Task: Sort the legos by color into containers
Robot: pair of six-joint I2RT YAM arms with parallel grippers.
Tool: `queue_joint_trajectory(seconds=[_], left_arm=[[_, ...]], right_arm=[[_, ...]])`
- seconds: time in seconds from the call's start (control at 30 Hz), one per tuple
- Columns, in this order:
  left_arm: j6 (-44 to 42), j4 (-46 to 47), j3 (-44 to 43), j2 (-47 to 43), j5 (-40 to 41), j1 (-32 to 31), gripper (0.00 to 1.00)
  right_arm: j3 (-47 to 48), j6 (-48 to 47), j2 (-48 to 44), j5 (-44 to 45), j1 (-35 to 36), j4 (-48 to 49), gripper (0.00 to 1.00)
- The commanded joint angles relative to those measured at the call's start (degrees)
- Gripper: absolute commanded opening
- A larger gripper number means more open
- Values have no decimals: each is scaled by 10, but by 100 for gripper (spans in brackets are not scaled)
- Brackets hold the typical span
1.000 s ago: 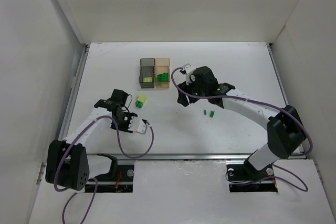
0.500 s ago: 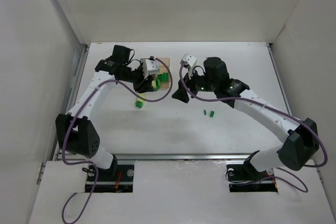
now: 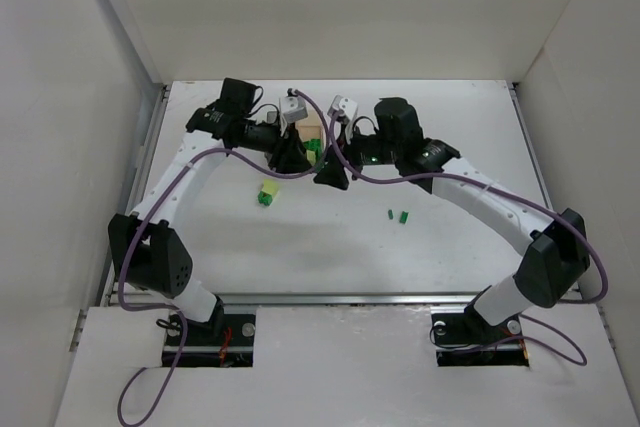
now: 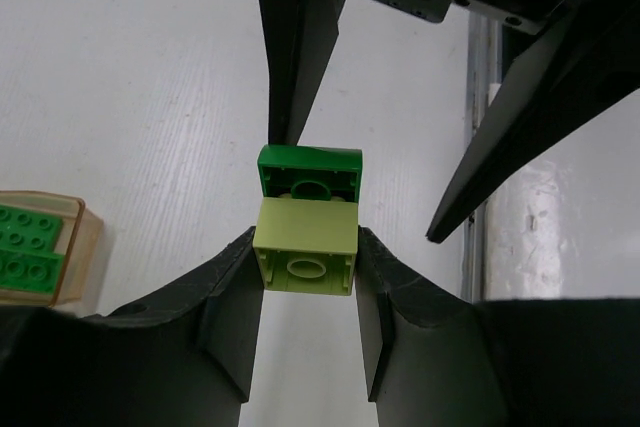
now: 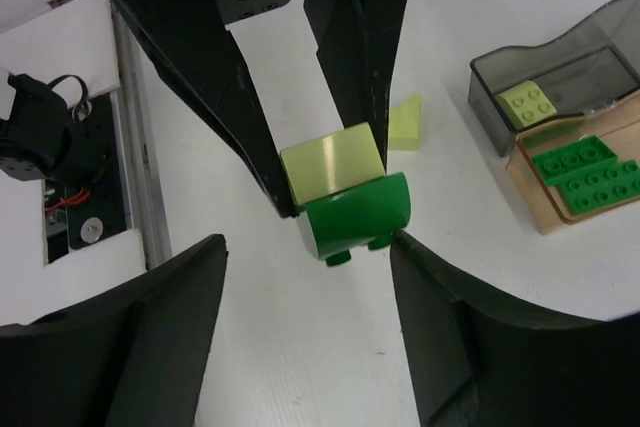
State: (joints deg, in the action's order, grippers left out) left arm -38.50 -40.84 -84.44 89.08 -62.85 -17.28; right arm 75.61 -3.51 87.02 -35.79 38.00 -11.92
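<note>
1. Two joined legos, a pale brick [image 4: 305, 252] and a green brick [image 4: 310, 172], hang above the counter [image 3: 470, 117] near its far edge, left of the middle and just beside the boxes.
2. The left claw [image 4: 307, 247] is clamped on the pale brick, with one finger on each side. The green brick sticks out past its fingertips.
3. The right claw [image 5: 308, 242] is spread wide and holds nothing, meeting the left claw tip to tip. The green brick sits between its fingers. In the left wrist view one tip is just beside a corner of that brick, though contact cannot be told, and the other tip is well apart.
4. The grey box [image 5: 560, 42] holds one pale lego [image 5: 530, 99].
5. The amber box [image 5: 540, 209], joined to the grey one, holds several green legos [image 5: 585, 177]. From above, both boxes are largely hidden under the arms.
6. A loose pair [image 3: 267, 194], pale and green stuck together, lies on the counter left of the middle, nearer the near edge than the claws.
7. Two green strays [image 3: 397, 215] lie close together near the middle of the counter. They are right of the claws and well apart from the boxes.
</note>
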Motion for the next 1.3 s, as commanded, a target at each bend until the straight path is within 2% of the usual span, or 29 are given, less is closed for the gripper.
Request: queue_joint_trajectory(seconds=[0.0, 0.07, 0.1, 0.17, 0.3, 0.33, 0.43, 0.47, 0.53, 0.57, 0.6, 0.7, 0.77, 0.8, 0.9, 0.93, 1.17, 1.27], left_arm=[[26, 9, -22, -26, -55, -13, 0], [21, 9, -17, -31, -55, -13, 0], [21, 9, -17, -36, -55, -13, 0], [21, 9, -12, -36, -55, -13, 0], [21, 9, -12, -42, -82, -13, 0], [16, 9, -12, -47, -82, -13, 0], [11, 9, 2, -52, -82, -13, 0], [11, 9, 2, -52, -82, -13, 0], [5, 9, 2, -52, -82, -13, 0], [5, 9, 2, -52, -82, -13, 0], [5, 9, 2, -52, -82, -18, 0], [5, 9, 2, -52, -82, -18, 0], [0, 9, 2, -52, -82, -23, 0], [0, 9, 2, -52, -82, -23, 0], [0, 9, 2, -52, -82, -23, 0], [0, 4, 2, -52, -75, -23, 0], [-32, -25, 7, -52, -14, -18, 0], [-32, -25, 7, -47, -9, 15, 0]], right_arm=[[38, -14, 3, -19, 14, 28, 69], [38, -19, 3, -19, 14, 28, 65], [38, -19, 3, -25, 14, 28, 57], [38, -25, 3, -25, 14, 28, 49], [38, -25, 9, -25, 14, 28, 45], [38, -25, 9, -25, 14, 28, 39], [49, -25, 9, -31, 14, 28, 32], [49, -25, 14, -36, 14, 28, 32], [54, -25, 14, -51, 14, 34, 39], [54, -25, 20, -65, 14, 34, 50], [54, -25, 20, -72, 14, 34, 54], [59, -25, 31, -90, 14, 34, 54], [59, -25, 31, -96, 14, 34, 48], [59, -25, 31, -96, 14, 34, 37], [59, -25, 31, -96, 14, 34, 16], [59, -25, 31, -90, 14, 34, 2], [34, -25, 20, -12, 14, 39, 0], [8, -25, 27, 10, 2, 39, 0]])
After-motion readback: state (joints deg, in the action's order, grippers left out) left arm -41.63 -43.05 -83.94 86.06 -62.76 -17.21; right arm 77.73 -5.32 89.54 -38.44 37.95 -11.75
